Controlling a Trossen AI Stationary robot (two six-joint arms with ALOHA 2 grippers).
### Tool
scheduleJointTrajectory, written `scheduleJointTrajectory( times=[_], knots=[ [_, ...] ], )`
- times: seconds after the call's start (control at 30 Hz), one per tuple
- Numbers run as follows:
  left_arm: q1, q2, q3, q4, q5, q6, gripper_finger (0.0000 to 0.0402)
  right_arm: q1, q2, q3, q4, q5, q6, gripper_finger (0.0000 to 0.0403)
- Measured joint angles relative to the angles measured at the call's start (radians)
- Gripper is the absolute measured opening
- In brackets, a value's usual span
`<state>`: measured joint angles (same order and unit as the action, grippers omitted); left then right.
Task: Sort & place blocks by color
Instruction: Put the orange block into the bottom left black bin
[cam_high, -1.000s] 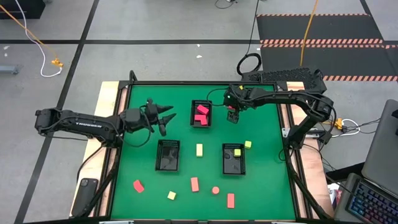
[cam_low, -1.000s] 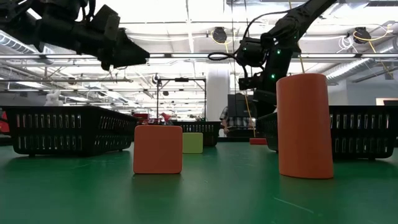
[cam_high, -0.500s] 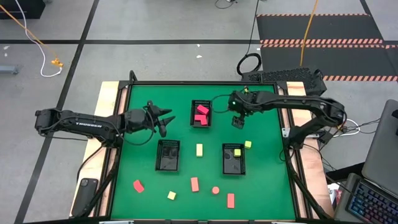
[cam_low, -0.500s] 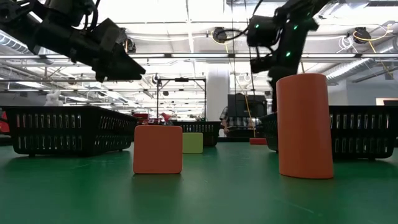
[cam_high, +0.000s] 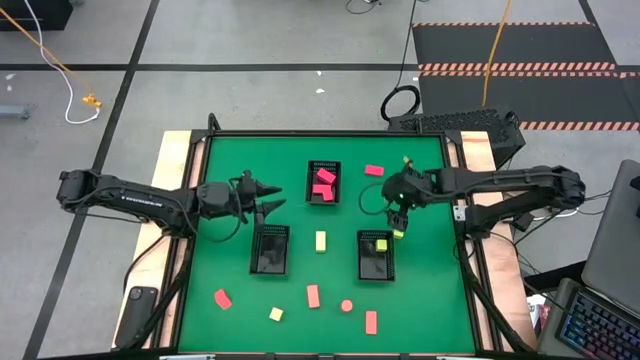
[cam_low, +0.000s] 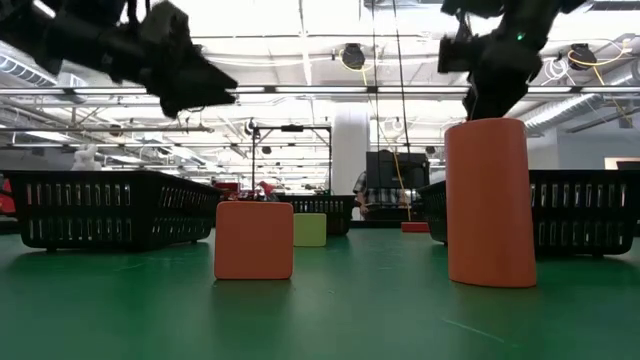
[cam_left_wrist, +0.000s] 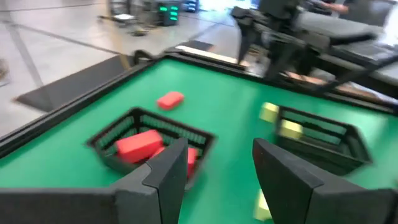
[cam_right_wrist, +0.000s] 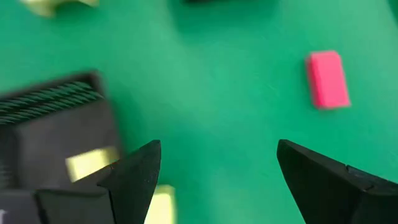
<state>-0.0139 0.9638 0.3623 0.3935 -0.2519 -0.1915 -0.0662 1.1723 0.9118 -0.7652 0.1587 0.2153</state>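
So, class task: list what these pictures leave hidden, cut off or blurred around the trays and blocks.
- Middle tray: in the high view its red blocks hide part of its floor.
- Yellow block by the right gripper: partly covered by the arm in the high view.
- Tray with red blocks: in the low view the orange cube hides part of it.
- Yellow blocks: blurred in the right wrist view.

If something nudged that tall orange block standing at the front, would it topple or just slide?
Probably topple: the orange block stands upright on a narrow end, much taller than wide. It looks solid and stiff, so it should fall whole. The green mat looks soft, so sliding seems less likely.
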Motion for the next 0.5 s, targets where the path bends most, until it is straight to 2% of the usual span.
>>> scheduleJointTrajectory(
  times=[0.1, 0.27, 0.37, 0.5],
  knots=[
    [-0.068, 0.0, 0.071, -0.153, -0.007, 0.017, 0.0184, 0.077, -0.007, -0.012, 0.068, 0.027, 0.035, 0.0313],
    [-0.191, 0.005, 0.197, -0.378, -0.097, -0.025, 0.0184, 0.206, 0.024, -0.012, 0.222, 0.052, 0.041, 0.0313],
    [-0.245, 0.005, 0.228, -0.429, -0.139, -0.048, 0.0184, 0.276, 0.06, 0.004, 0.287, 0.051, 0.029, 0.0313],
    [-0.266, 0.005, 0.233, -0.429, -0.19, -0.102, 0.0184, 0.359, 0.132, 0.049, 0.333, 0.05, -0.002, 0.0313]
  ],
)
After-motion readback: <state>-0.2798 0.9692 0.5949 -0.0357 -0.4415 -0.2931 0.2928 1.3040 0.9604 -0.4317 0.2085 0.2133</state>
